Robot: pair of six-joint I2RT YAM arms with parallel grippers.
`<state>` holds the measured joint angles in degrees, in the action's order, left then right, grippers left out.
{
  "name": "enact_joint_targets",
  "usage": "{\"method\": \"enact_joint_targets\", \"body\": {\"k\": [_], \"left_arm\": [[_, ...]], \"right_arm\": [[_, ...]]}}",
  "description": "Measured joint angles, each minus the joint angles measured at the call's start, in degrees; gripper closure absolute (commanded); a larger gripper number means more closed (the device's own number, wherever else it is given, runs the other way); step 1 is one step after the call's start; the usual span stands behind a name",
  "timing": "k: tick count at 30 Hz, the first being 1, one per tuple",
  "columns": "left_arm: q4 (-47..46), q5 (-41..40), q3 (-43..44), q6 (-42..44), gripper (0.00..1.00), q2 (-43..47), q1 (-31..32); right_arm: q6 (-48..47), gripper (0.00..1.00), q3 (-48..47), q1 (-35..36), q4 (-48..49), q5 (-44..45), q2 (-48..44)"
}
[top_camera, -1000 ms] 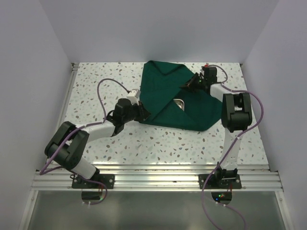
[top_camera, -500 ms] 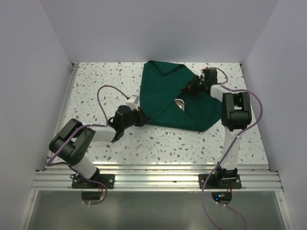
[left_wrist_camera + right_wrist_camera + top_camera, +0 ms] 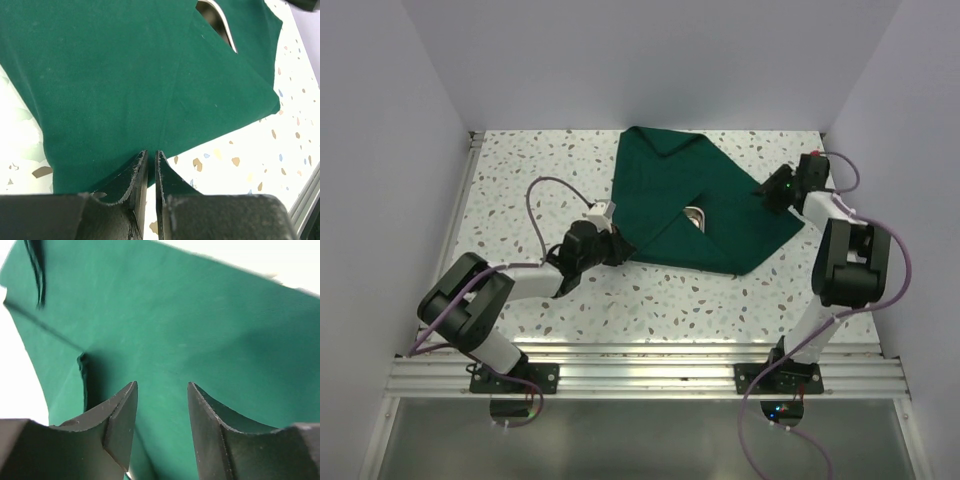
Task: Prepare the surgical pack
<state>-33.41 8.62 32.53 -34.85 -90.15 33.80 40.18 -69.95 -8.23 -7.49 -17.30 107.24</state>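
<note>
Your right gripper (image 3: 772, 190) has come off the green cloth (image 3: 665, 195). A second ago it sat over the cloth's far right part, with the fabric bunched up at its tips. Now it has pulled back to the cloth's right edge and its jaws stand spread. In the right wrist view the two fingers (image 3: 120, 415) are apart with nothing between them, only flat green fabric beyond. The right arm's elbow has also swung out to the right, away from the cloth.

Your left gripper (image 3: 616, 246) has slid a little nearer to you along the cloth's left side and now sits at its near-left corner. Its jaws are pressed almost together on that edge. The left wrist view shows green fabric in the thin slit between the fingers (image 3: 135, 172).

The cloth lies on the speckled table (image 3: 540, 170), in the middle toward the far side, in much the same place as before. The flap that the right gripper let go of now lies flat. The folds meet over the steel tray (image 3: 696, 216), and only a small shiny corner of the tray shows through the gap.
</note>
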Motion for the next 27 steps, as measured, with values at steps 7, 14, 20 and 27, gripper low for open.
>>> {"method": "enact_joint_targets", "body": {"k": [7,14,20,27], "left_arm": [[2.69,0.11,1.07,0.96,0.85,1.16,0.04],[3.06,0.13,1.07,1.77,0.85,1.27,0.09],[3.58,0.13,1.07,3.23,0.85,1.81,0.09],[4.48,0.11,1.07,4.48,0.85,2.12,0.09]], "right_arm": [[-4.61,0.60,2.49,-1.92,-6.23,15.34,-12.04],[-6.40,0.60,2.86,-4.48,-11.17,24.28,-10.80],[-7.56,0.60,2.80,-6.10,-11.98,28.55,-7.21],[-8.50,0.55,2.67,-6.10,-11.63,29.53,-2.60]]}}
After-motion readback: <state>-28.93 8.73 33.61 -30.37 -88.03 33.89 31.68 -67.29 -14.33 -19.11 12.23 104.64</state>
